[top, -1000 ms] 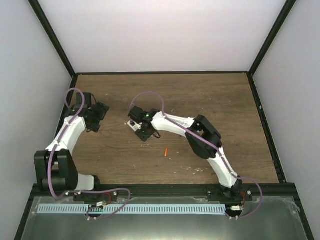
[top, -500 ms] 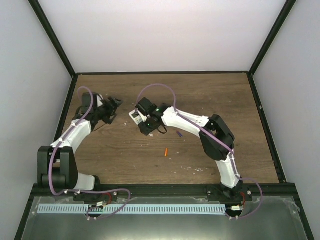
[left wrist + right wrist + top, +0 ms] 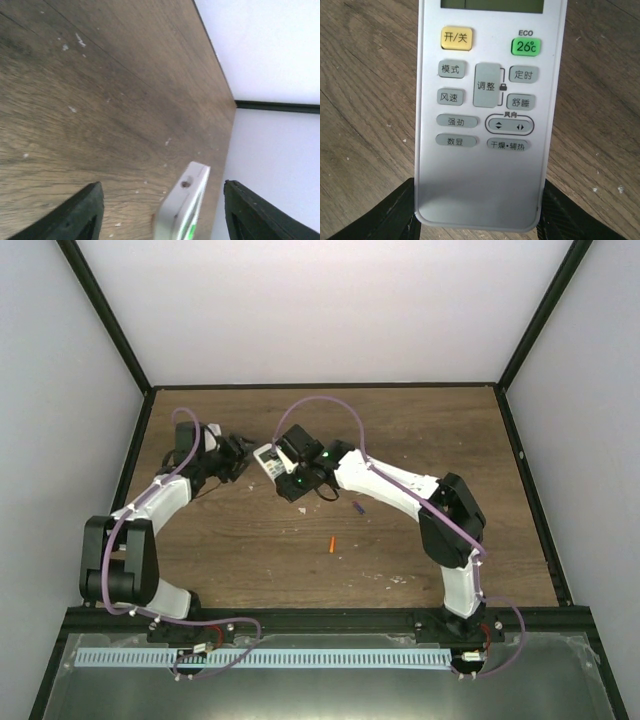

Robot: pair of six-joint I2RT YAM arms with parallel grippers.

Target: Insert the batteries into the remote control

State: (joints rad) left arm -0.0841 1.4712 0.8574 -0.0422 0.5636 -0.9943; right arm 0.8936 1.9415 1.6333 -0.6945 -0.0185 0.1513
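The white remote control (image 3: 267, 462) is off the table, gripped at its button end by my right gripper (image 3: 290, 477). In the right wrist view the remote (image 3: 485, 100) faces the camera with its buttons, and the black fingers (image 3: 395, 217) press both its long edges. My left gripper (image 3: 240, 454) is open just left of the remote. In the left wrist view the remote's end (image 3: 182, 205) sits between the spread fingers (image 3: 80, 215) without touching them. The orange battery (image 3: 330, 544) and the purple battery (image 3: 357, 508) lie on the wooden table (image 3: 450, 440).
Pale wood chips (image 3: 397, 580) lie near the front right. A black frame (image 3: 320, 386) and white walls border the table at the back and both sides.
My right gripper has lifted the remote up. My left gripper has swung right towards the remote's end. The purple battery has come into view from under the right arm.
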